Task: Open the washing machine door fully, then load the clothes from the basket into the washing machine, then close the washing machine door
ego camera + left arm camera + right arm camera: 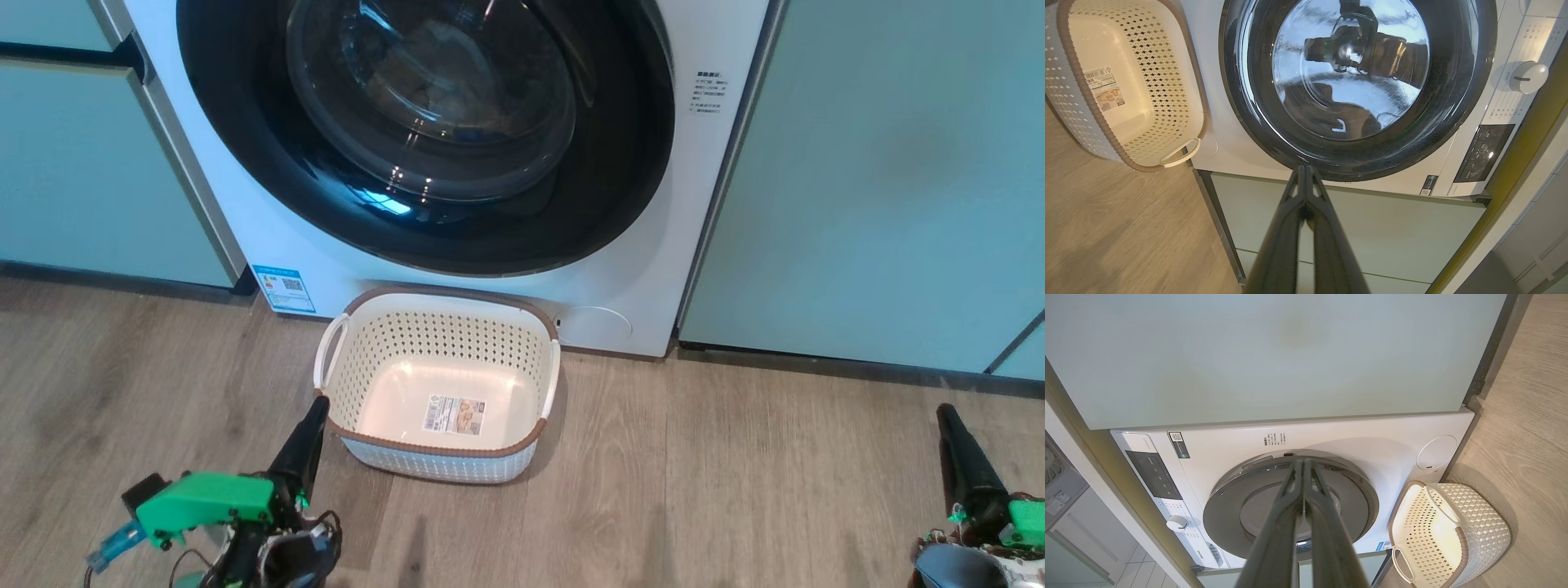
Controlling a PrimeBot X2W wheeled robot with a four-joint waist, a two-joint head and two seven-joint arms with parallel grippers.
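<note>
The washing machine (669, 269) is white, and its glossy black round washing machine door (424, 122) stands slightly ajar. The same door (1359, 81) faces the left wrist view and appears grey (1229, 506) in the right wrist view. Right in front of the machine, the cream basket (441, 335) with a brown rim stands on the floor, holding nothing but its base sticker. The clothes are out of view. My left gripper (317, 408) is shut and empty, its tip beside the basket's near left corner. My right gripper (947, 412) is shut and empty, far right of the basket.
Pale teal cabinet panels flank the machine on the left (98, 163) and right (882, 163). Wooden floor (694, 474) spreads around the basket. The machine's knob (1528, 76) and control panel sit along its top edge.
</note>
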